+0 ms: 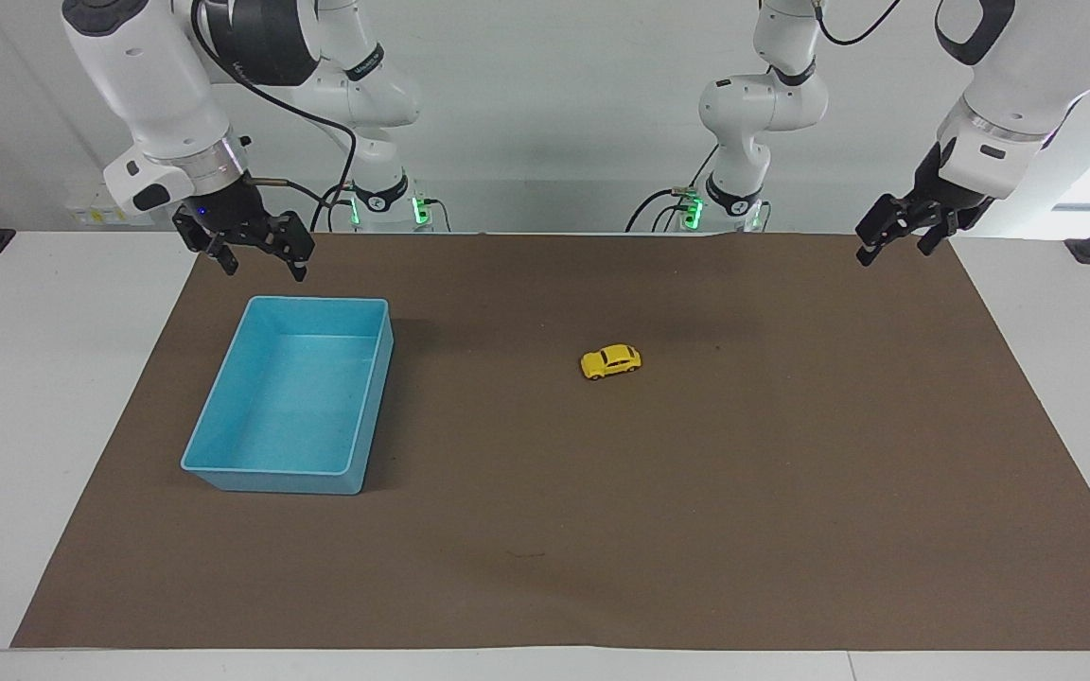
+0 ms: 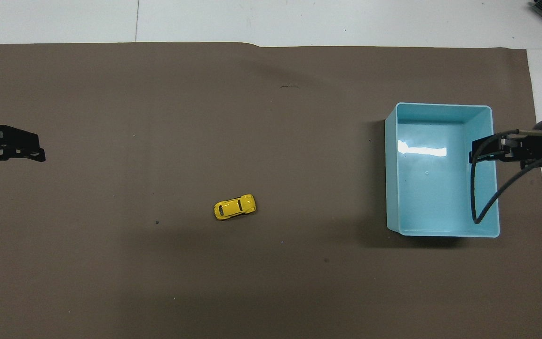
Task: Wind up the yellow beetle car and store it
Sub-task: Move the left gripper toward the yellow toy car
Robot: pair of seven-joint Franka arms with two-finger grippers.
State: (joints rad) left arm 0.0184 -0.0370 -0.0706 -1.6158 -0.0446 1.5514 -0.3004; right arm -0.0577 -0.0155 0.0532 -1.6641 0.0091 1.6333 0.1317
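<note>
The yellow beetle car is lying lengthwise along the mat, somewhat closer to the left gripper than to the right gripper, both hanging spread-fingered and empty over the mat's left and right sides.

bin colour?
Light blue rectangular plastic bin, empty inside; clearest in the overhead view.

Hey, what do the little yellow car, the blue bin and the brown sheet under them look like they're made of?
Yellow beetle car: glossy painted body, die-cast metal or hard plastic; can't tell which.
Blue bin: smooth moulded plastic, its floor throwing a bright glare.
Brown sheet: matte, thin, probably paper or felt, with a slight ripple along one edge.
</note>
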